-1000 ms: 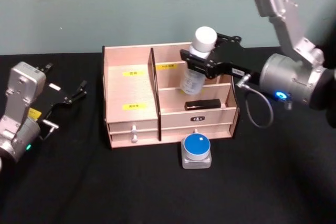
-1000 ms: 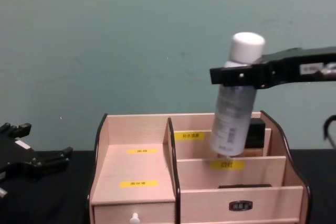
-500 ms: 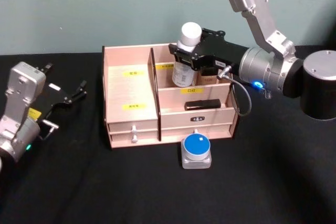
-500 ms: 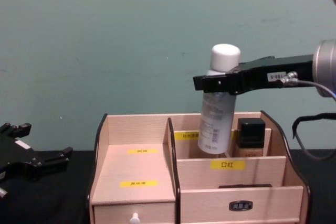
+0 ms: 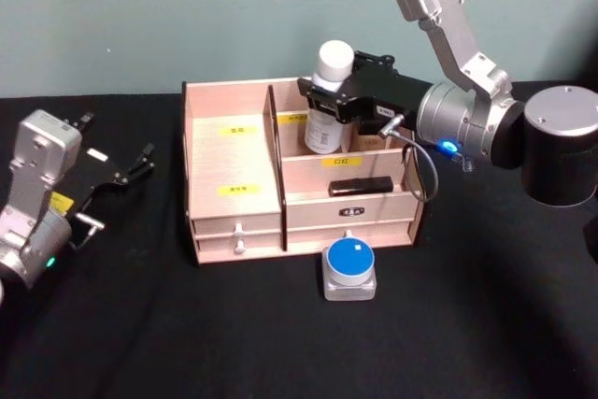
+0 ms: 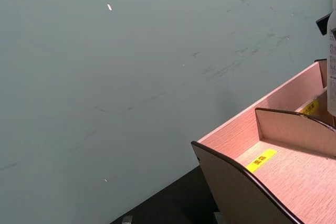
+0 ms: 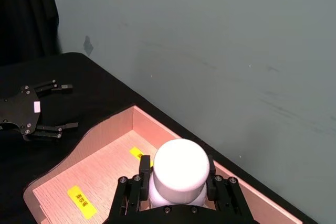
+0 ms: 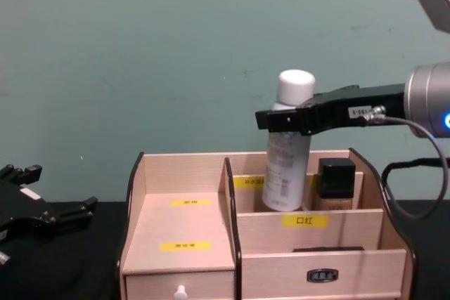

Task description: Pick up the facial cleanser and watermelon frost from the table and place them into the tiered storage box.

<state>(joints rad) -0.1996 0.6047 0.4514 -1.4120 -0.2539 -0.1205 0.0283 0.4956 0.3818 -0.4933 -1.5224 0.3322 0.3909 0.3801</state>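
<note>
**Head view:** the white-capped bottle (image 5: 323, 133) is held upright in the rear right compartment of the tiered storage box (image 5: 210, 109). It is clamped just below its cap by the right gripper (image 5: 332, 97). The left gripper (image 5: 121, 173) is parked left of the box, fingers spread.

**Chest view:** the bottle's base is in view just above a box divider.

The bottle is judged light, rigid and smooth, and best gripped at the neck.

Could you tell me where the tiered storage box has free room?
The left stepped compartment, between outer wall and divider, is bare. The back right tier is crowded: the right gripper holds the white bottle there beside a black-capped bottle.
</note>
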